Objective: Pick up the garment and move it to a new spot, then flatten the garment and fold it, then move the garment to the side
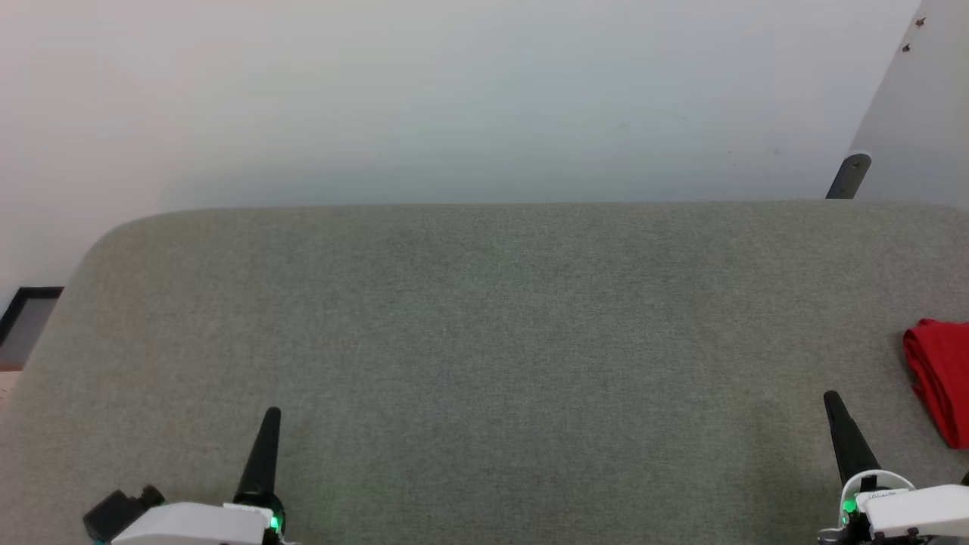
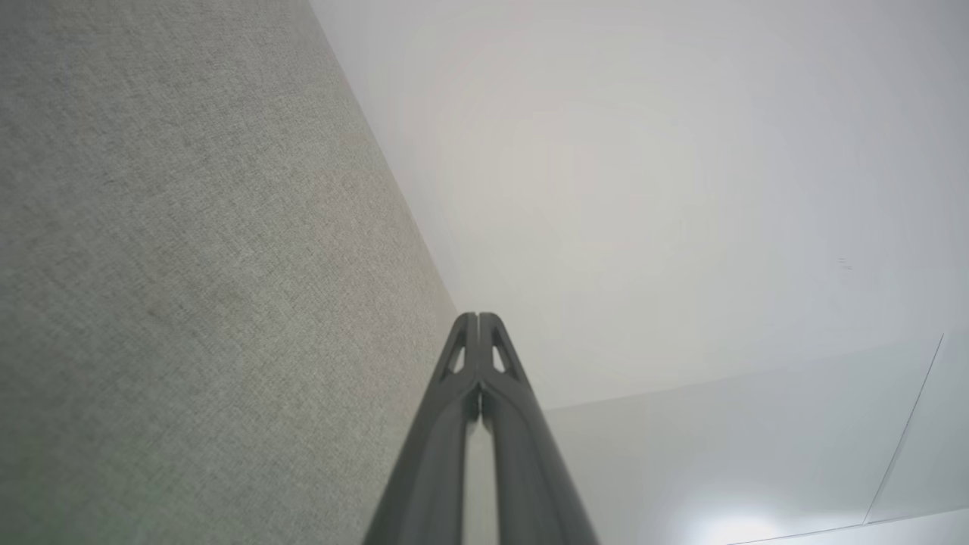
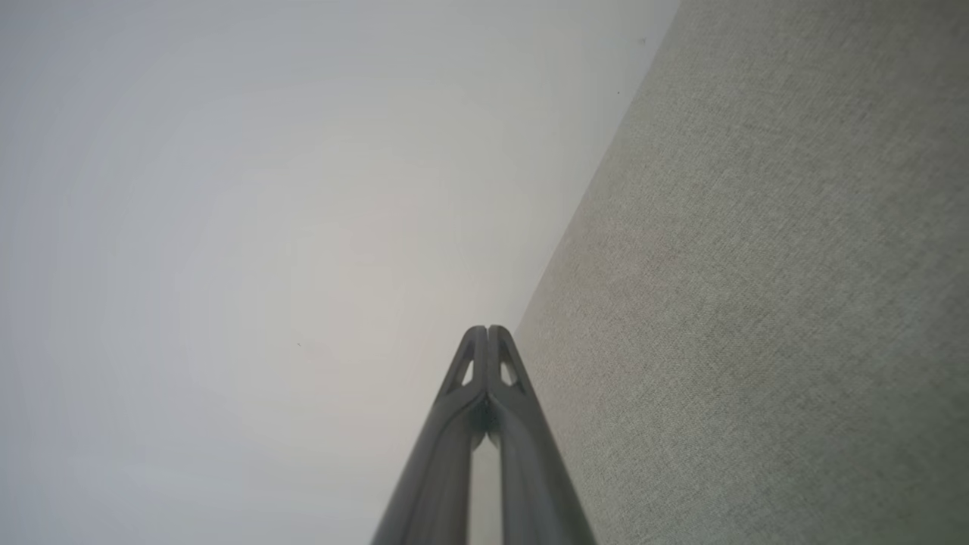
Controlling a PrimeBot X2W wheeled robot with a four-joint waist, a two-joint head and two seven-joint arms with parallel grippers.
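Grey cloth covers the wide surface [image 1: 484,318], and a pale wall [image 1: 454,98] stands behind its far edge.

The left tool [image 1: 272,415] is raised at the near edge of the surface, on the left. Its two dark fingers are pressed together with nothing between them. The right tool [image 1: 833,397] is raised at the near edge too, on the right. Its fingers are pressed together as well, and they hold nothing. Both tools point toward the far edge of the surface.

The garment [image 1: 942,378] lies on the surface at its right edge, just past the right tool and not touching it. It looks like a small red bundle with folds along its side. Part of it runs out of the picture.

I think the garment is folded and set to the side, so the job looks about done. That may be why the tools are held up and out of the way.

No writing on the garment can be seen. A tiny label on the right tool's white wrist is too small to read.
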